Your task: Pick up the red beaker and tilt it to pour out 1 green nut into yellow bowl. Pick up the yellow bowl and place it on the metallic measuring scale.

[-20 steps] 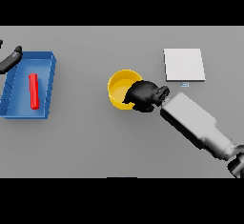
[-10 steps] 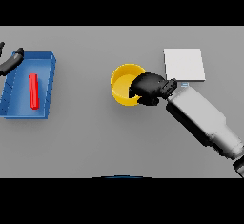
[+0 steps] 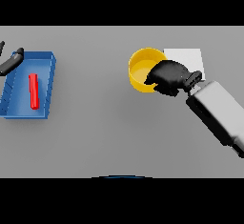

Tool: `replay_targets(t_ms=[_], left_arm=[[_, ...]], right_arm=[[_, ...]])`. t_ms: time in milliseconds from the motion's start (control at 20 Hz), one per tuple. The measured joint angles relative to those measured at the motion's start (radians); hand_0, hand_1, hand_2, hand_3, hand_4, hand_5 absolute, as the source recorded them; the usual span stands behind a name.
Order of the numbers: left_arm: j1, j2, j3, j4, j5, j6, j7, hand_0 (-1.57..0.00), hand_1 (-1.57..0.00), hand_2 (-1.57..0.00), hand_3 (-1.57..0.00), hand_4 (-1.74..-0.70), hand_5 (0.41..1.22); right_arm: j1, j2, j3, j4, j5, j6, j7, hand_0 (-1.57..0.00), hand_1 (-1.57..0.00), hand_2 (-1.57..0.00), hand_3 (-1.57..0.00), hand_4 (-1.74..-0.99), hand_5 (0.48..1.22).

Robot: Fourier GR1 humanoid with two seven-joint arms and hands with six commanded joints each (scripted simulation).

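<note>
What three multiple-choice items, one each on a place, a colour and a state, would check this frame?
1. Where does the red beaker lie?
A. in the blue tray
B. on the scale
C. in the bowl
2. What colour is the bowl?
A. green
B. yellow
C. white
3. What is the right robot hand doing?
A. resting flat and open
B. holding the beaker
C. gripping the bowl's rim

Answers: 1 A, it lies flat inside the tray; 2 B, plainly yellow; 3 C, its fingers curl over the rim beside the scale.
</note>
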Motion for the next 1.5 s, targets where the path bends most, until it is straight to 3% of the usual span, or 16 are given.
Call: replay_targets(t_ms=[100, 400, 750, 950, 1300, 1350, 1400, 1500], left_arm=[[-0.004, 0.005, 0.001, -0.017, 0.000, 0.005, 0.021, 0.00, 0.00, 0.00, 0.00, -0.73, 0.704], [-0.005, 0.004, 0.000, -0.004, -0.004, 0.007, 0.036, 0.00, 0.00, 0.00, 0.00, -0.73, 0.724], [0.010, 0.008, -0.002, -0.023, -0.004, 0.006, 0.053, 0.00, 0.00, 0.00, 0.00, -0.72, 0.732], [-0.005, 0.014, 0.001, -0.018, 0.000, -0.003, 0.058, 0.00, 0.00, 0.00, 0.00, -0.72, 0.714], [-0.003, 0.005, -0.001, -0.020, 0.001, 0.000, 0.058, 0.00, 0.00, 0.00, 0.00, -0.73, 0.713], [-0.002, 0.005, -0.001, -0.028, 0.005, -0.001, 0.066, 0.00, 0.00, 0.00, 0.00, -0.73, 0.710], [0.000, 0.004, -0.007, -0.035, -0.002, 0.003, 0.071, 0.00, 0.00, 0.00, 0.00, -0.73, 0.712], [0.000, 0.002, -0.009, -0.026, -0.004, 0.001, 0.068, 0.00, 0.00, 0.00, 0.00, -0.73, 0.715]], right_arm=[[0.002, -0.020, -0.019, -0.006, 0.001, -0.014, 0.004, -1.57, -1.57, -1.52, -1.15, -1.741, 1.220], [-0.008, -0.043, -0.072, 0.104, 0.015, -0.096, 0.000, -1.57, -1.57, -1.54, -1.15, -1.741, 1.221], [-0.056, -0.056, -0.118, 0.327, 0.040, -0.207, -0.049, -1.57, -1.57, -1.52, -1.16, -1.741, 1.221], [-0.070, -0.031, -0.132, 0.445, 0.050, -0.256, -0.054, -1.57, -1.57, -1.46, -1.27, -1.741, 1.221], [-0.114, 0.002, -0.169, 0.612, 0.028, -0.275, -0.094, -1.53, -1.57, -1.38, -1.44, -1.741, 1.221], [-0.119, 0.019, -0.167, 0.628, 0.034, -0.278, -0.057, -1.47, -1.57, -1.37, -1.47, -1.741, 1.221], [-0.124, 0.024, -0.170, 0.642, 0.028, -0.270, -0.068, -1.42, -1.57, -1.36, -1.49, -1.741, 1.221], [-0.133, 0.018, -0.171, 0.664, 0.030, -0.260, -0.088, -1.40, -1.57, -1.39, -1.36, -1.741, 1.221]])
